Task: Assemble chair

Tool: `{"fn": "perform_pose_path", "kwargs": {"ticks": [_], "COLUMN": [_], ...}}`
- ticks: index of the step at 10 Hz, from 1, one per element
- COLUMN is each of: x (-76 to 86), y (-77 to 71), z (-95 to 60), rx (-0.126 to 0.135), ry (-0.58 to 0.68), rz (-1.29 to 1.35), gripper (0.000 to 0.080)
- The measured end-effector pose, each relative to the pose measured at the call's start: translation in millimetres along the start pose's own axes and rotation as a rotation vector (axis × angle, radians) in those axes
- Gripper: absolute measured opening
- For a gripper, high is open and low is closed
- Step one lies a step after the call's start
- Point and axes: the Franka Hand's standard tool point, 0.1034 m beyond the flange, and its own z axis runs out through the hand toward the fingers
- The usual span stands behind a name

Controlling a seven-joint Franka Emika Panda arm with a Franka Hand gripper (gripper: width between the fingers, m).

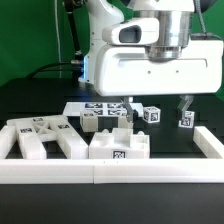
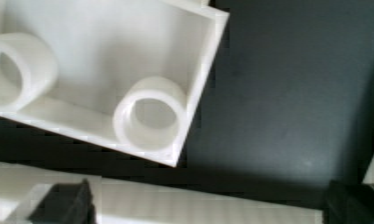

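Observation:
White chair parts with black-and-white tags lie on the black table. Slab and post pieces [image 1: 38,136] are at the exterior view's left, and a boxy block [image 1: 118,146] is in the middle. Two small tagged posts [image 1: 150,115] [image 1: 186,120] stand further back. My gripper [image 1: 156,108] hangs low near the front rail, jaws wide apart and empty. In the wrist view a white slab [image 2: 95,70] with two round rings fills one corner. My gripper [image 2: 219,200] shows dark fingertips [image 2: 63,200] either side of a blurred white surface [image 2: 202,195].
Long plain white rails run along the front [image 1: 110,172] and the exterior view's right [image 1: 210,142]. The marker board [image 1: 88,107] lies flat behind the parts. A green screen and cables stand at the back.

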Motion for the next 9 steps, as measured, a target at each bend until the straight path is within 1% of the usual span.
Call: {"fn": "perform_pose_path", "kwargs": {"ticks": [2, 3, 5, 9], "x": [0.2, -0.2, -7.3, -21.2], "y": [-5.1, -4.8, 3.6, 9.4], "z": [0.3, 1.1, 11.3, 34.7], "rx": [0.018, 0.018, 0.013, 0.008], "ry": [-0.001, -0.002, -0.015, -0.012], "rz": [0.152, 0.161, 0.136, 0.123], "gripper": [0.065, 0.065, 0.065, 0.065]}}
